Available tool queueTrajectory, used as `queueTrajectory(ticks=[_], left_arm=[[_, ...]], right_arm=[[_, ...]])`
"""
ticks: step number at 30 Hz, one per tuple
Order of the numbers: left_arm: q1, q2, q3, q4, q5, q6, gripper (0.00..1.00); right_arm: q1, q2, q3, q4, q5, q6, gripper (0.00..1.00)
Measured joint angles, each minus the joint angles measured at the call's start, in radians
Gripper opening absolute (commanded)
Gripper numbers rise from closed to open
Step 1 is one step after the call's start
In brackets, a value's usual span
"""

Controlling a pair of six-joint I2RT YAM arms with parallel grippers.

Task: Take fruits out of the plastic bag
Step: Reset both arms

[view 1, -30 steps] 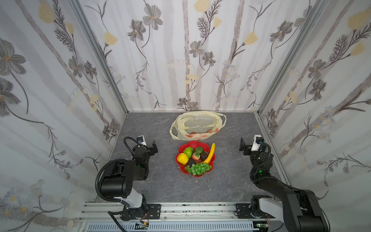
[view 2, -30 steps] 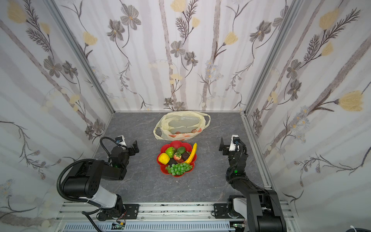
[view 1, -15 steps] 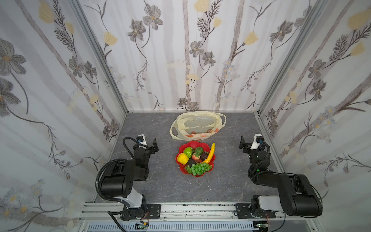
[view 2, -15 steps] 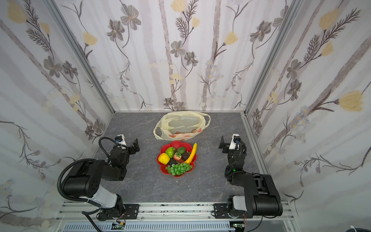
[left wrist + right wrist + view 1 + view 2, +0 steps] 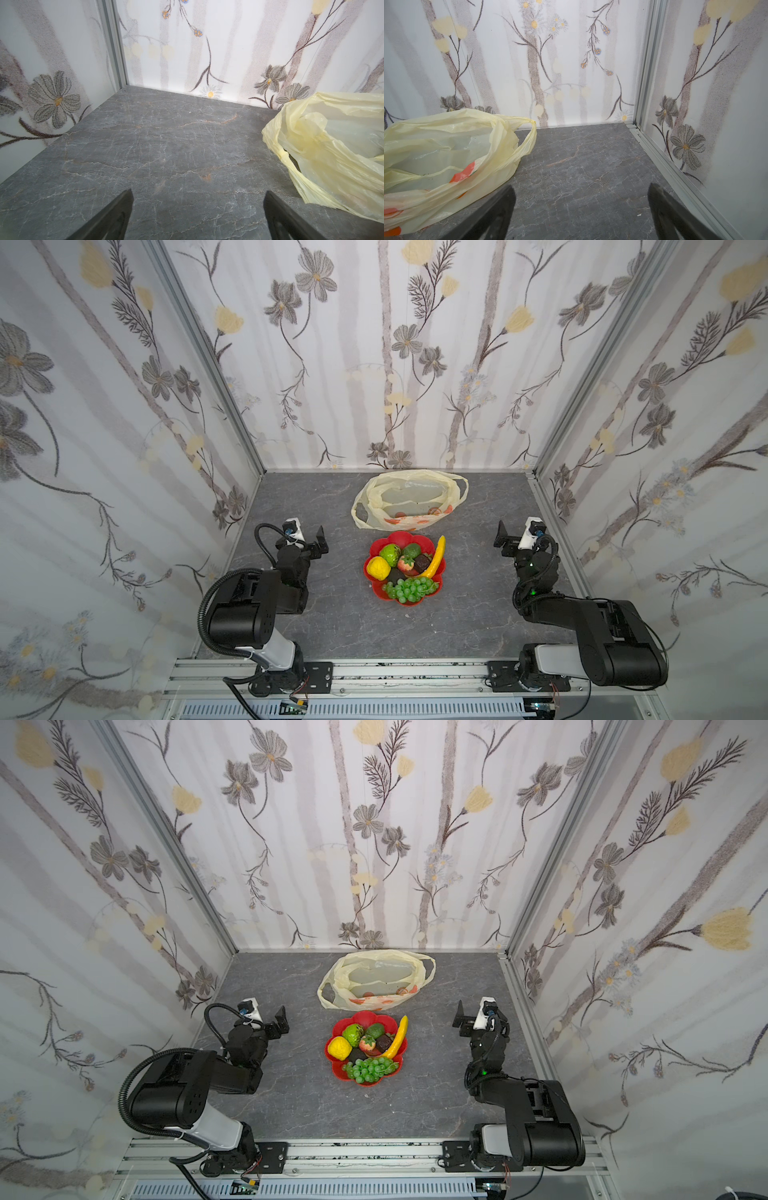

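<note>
The plastic bag [image 5: 409, 499] [image 5: 376, 979] stands wide open at the back middle of the grey floor, pale yellow with orange print. In the wrist views the plastic bag [image 5: 332, 149] [image 5: 446, 155] shows no fruit inside. The fruits lie on a red flower-shaped plate [image 5: 401, 537] in front of it: banana [image 5: 436, 558], grape bunch [image 5: 409, 588], lemon [image 5: 377, 567], green citrus [image 5: 390, 552], avocado [image 5: 412, 549], strawberry [image 5: 406, 563], dark brown piece [image 5: 423, 561]. My left gripper [image 5: 305, 533] [image 5: 198, 194] is open and empty left of the plate. My right gripper [image 5: 515, 533] [image 5: 581, 191] is open and empty to its right.
Flowered walls close in the floor on three sides, with metal corner posts [image 5: 208, 352]. Both arms sit folded low near the front rail [image 5: 374, 672]. Bare grey floor [image 5: 166, 145] lies ahead of each gripper.
The right arm's rear links have folded down toward its base while its gripper stays at nearly the same spot. The left arm, bag and fruits have not moved.
</note>
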Motion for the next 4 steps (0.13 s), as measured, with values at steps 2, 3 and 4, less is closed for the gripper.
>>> queueTrajectory(ticks=[2,3,4], left_arm=[[0.0,0.0,0.0,0.0,0.0,0.0,1.0],[0.0,0.001,0.0,0.0,0.0,0.0,1.0],[0.0,0.002,0.0,0.0,0.0,0.0,1.0]], right_arm=[[-0.004,0.0,0.004,-0.002,-0.002,0.0,1.0],[-0.005,0.0,0.004,-0.002,-0.002,0.0,1.0],[-0.005,0.0,0.004,-0.002,-0.002,0.0,1.0]])
